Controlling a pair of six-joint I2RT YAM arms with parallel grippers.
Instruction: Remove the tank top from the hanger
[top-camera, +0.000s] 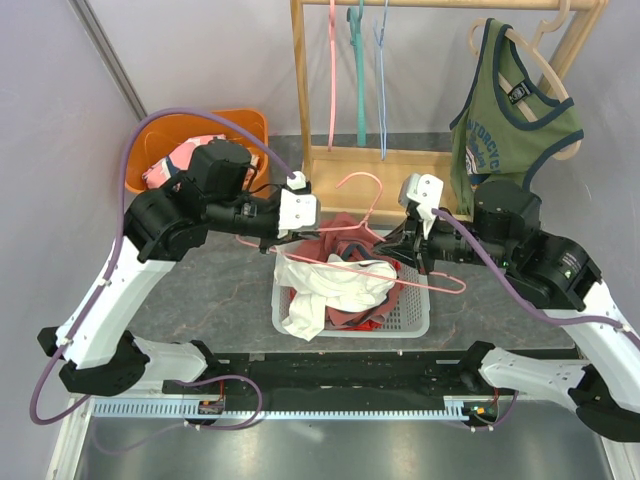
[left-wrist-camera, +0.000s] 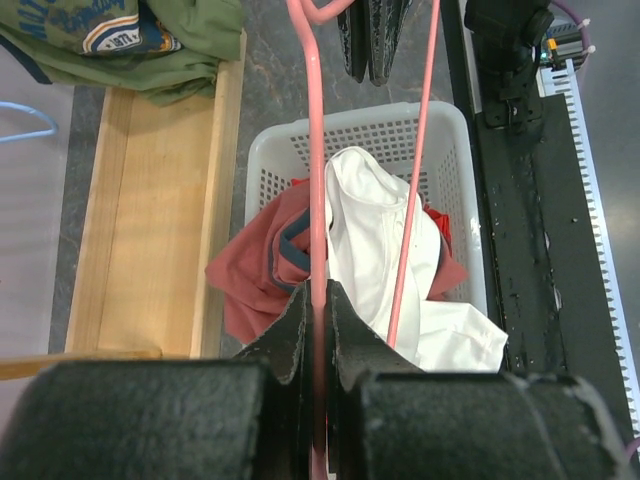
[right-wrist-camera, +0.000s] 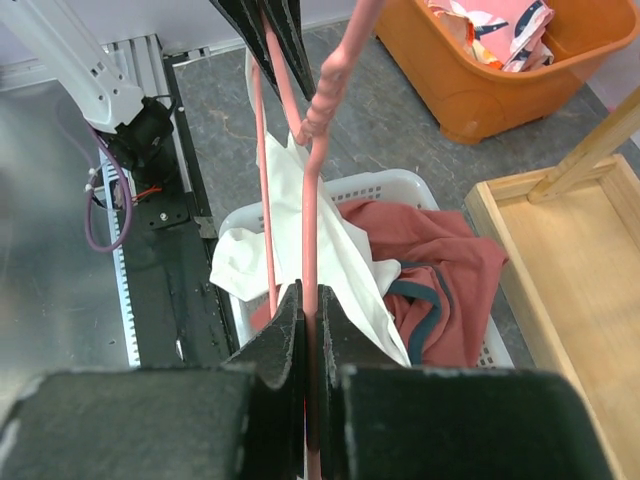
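The green tank top on the rack at 1 o'clock shows the partial print "OTORCYC", while the red tank top lies in the white basket, at 3 o'clock of the left gripper and 9 o'clock of the right gripper, both clamped on the pink hanger above it.

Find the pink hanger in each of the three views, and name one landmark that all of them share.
Top external: hanger at the centre, over the white basket.
Left wrist: hanger runs from bottom centre up to the top edge.
Right wrist: hanger runs from bottom centre up to the top edge.
Shared landmark: the basket of clothes, beneath the hanger in every view.
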